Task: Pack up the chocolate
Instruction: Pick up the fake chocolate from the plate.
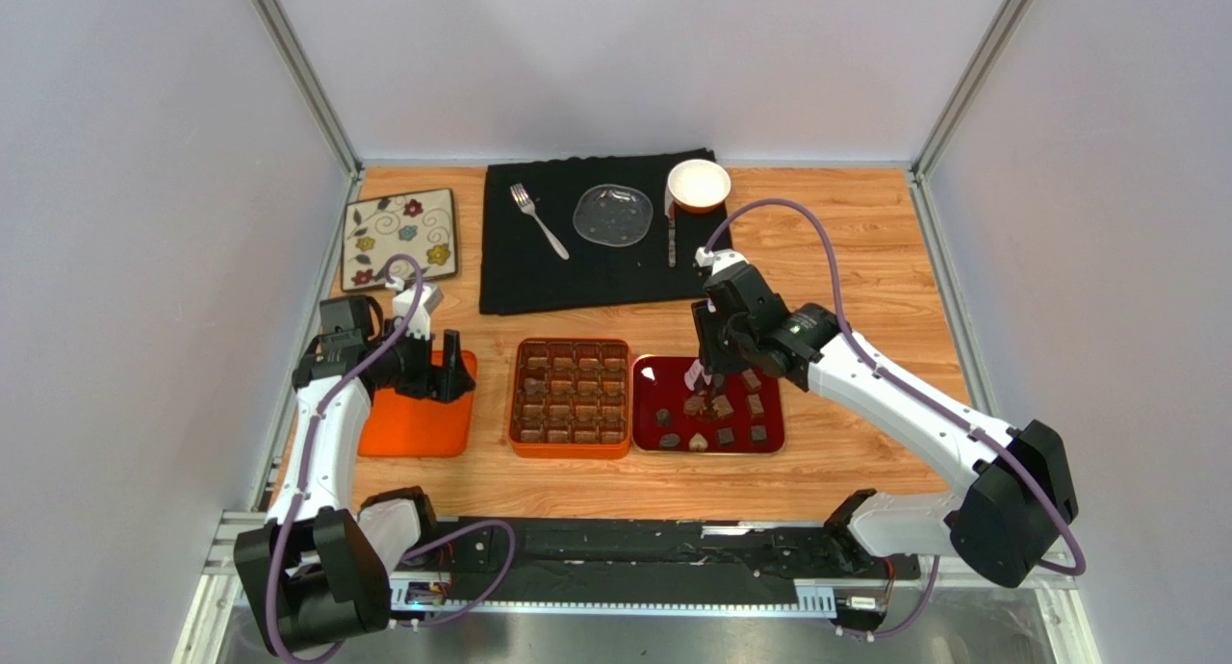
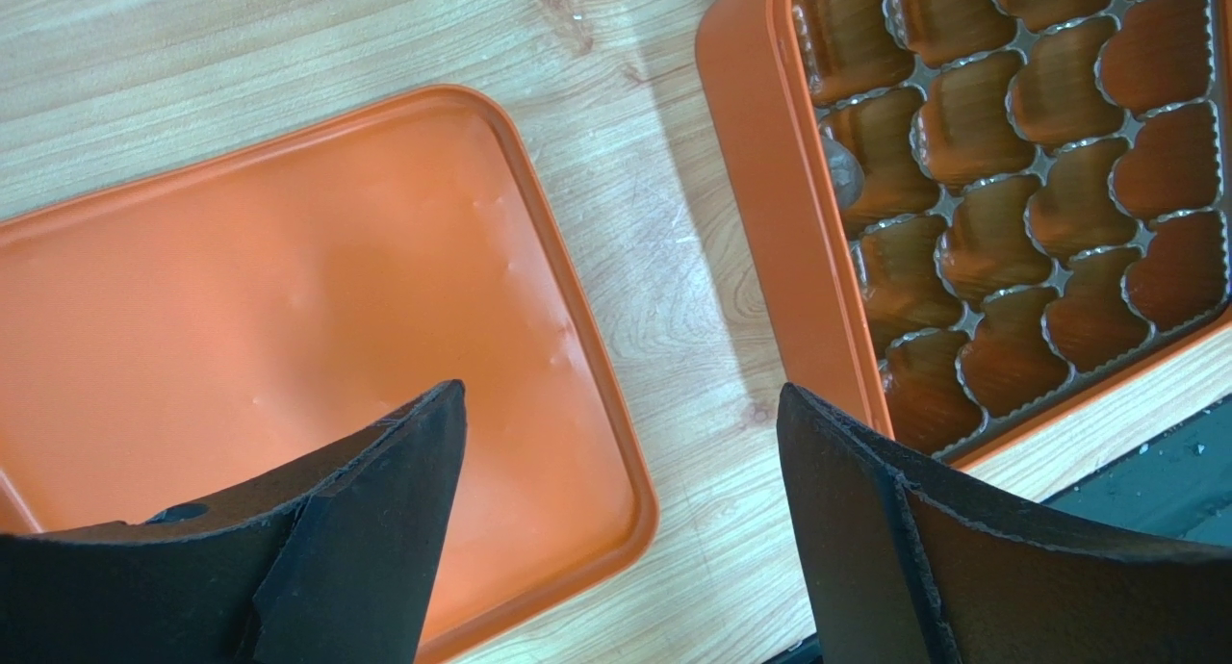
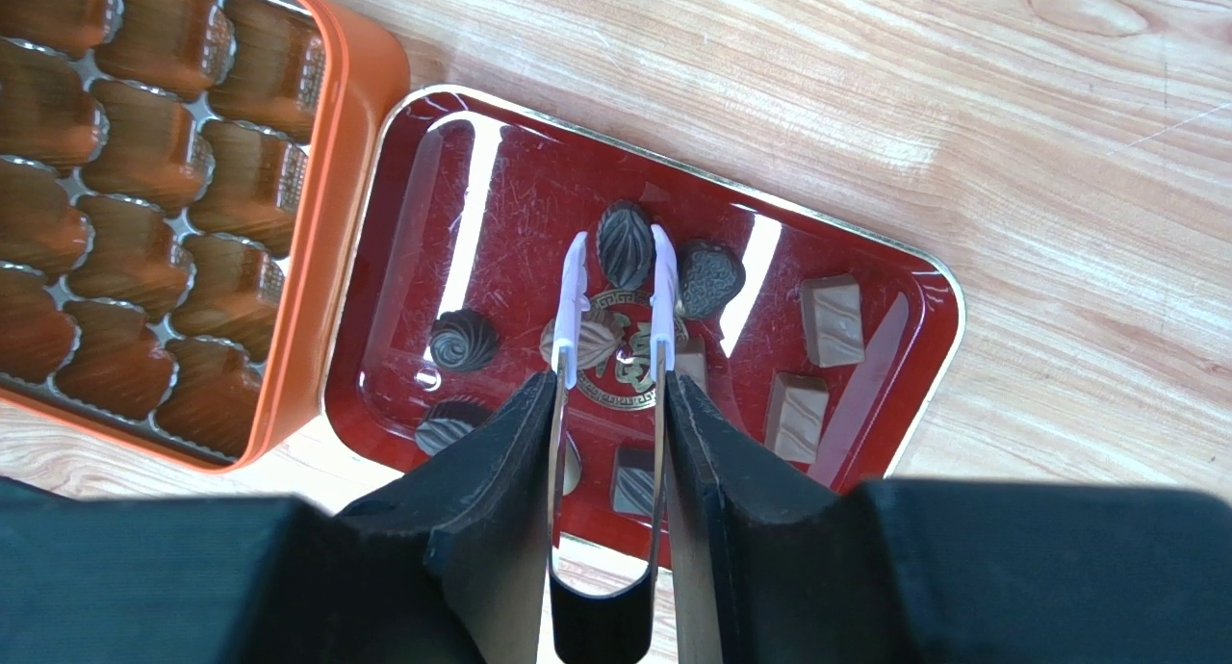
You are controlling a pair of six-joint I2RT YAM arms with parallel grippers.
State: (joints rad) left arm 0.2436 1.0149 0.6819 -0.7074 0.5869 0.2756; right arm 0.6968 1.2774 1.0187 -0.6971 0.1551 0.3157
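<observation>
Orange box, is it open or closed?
Open. Its orange lid lies flat on the table beside the box, whose compartments are exposed.

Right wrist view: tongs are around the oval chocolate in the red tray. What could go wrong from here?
1. The thin tips of the tongs flank the oval chocolate on its rounded sides, so it may slip out on lifting.
2. The dark, rough, rounded piece lies right beside one tip and could get knocked.
3. The cells of the box are small, so a tilted release by the right end effector may miss.
</observation>
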